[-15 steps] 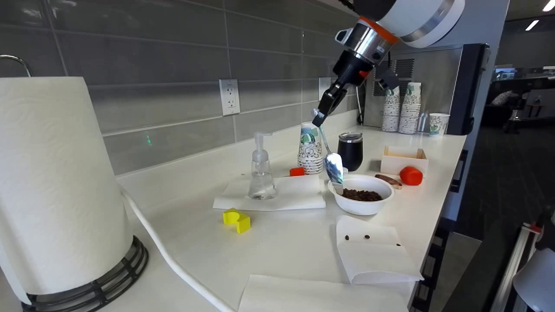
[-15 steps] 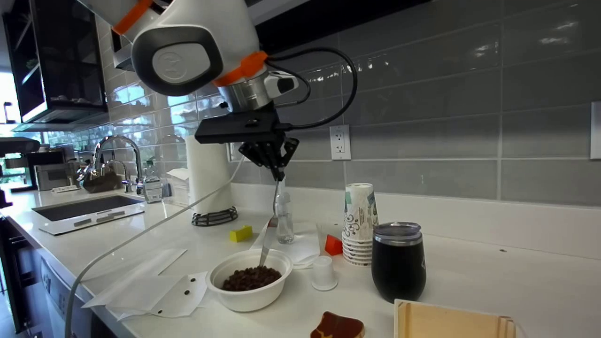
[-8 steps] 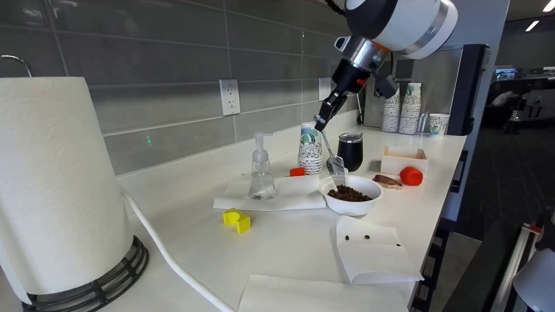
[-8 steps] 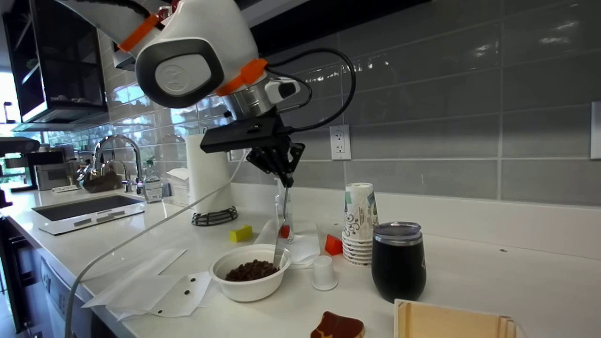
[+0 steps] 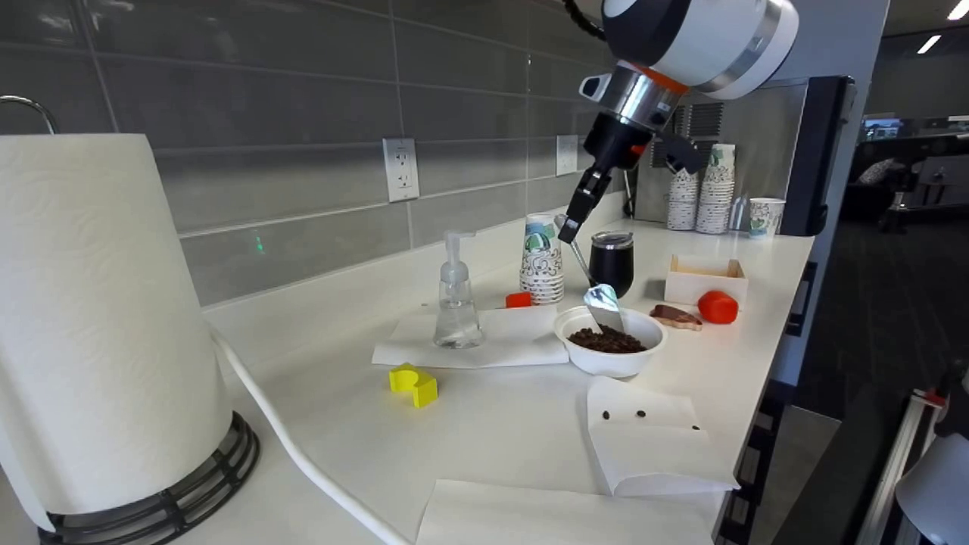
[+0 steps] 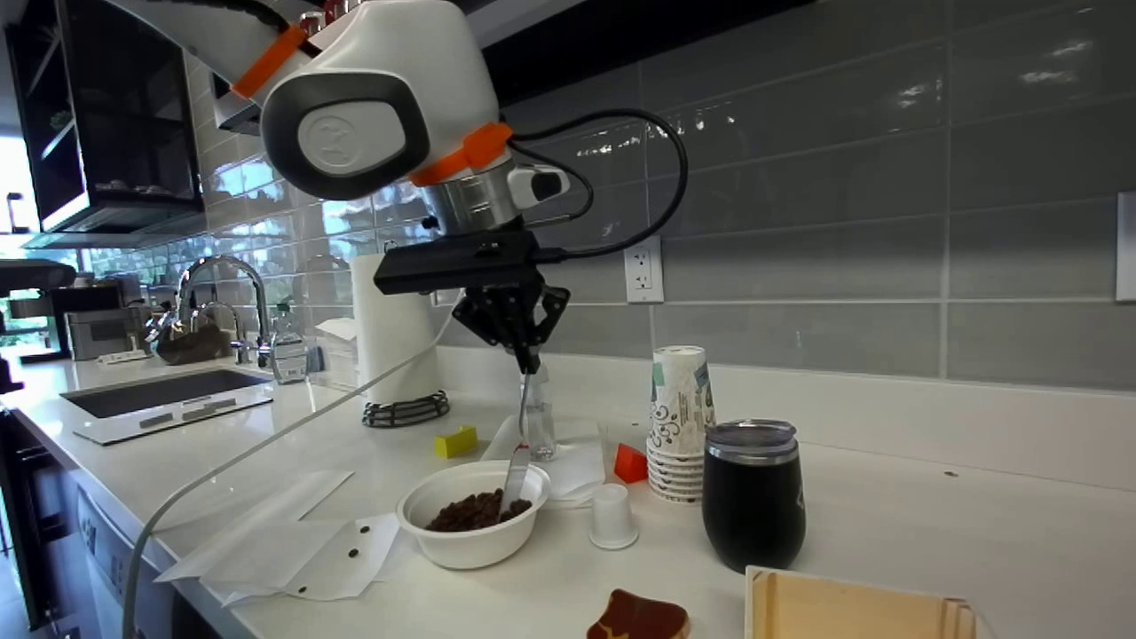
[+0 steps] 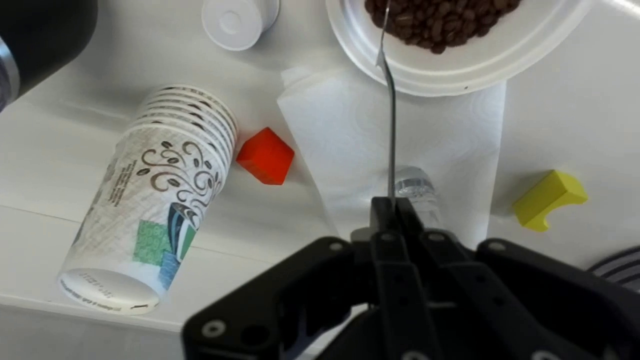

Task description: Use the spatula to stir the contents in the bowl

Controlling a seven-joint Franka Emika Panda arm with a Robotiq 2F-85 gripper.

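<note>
Spatula (image 5: 603, 299) and gripper (image 7: 393, 204) are joined here: we find the jaws clenched on the handle, whose shaft leans down to a blade set inside the white bowl (image 6: 470, 552). Its tip sits among the contents (image 7: 442, 22), dark brown pieces that look like coffee beans, off centre toward the black tumbler (image 6: 754, 506). Half a second ago the gripper was slightly higher and the blade nearer the rim; now the pair has come down and inward, into the heap. Over the last second the bowl has also slid a little on the counter (image 5: 492, 431), closer to the napkin (image 5: 522, 333) under the clear bottle (image 5: 458, 325). For us that reads as stirring under way, with the blade doing real work, but also as a light bowl that follows when its side is pushed. We cannot judge how deep the blade goes, since the wrist view cuts it off at the top edge. The next strokes, we think, should be short and kept clear of the rim, or the bowl may travel and beans may hop out to join the few dark specks (image 5: 641, 414) on the folded sheet (image 5: 658, 458) nearby.
</note>
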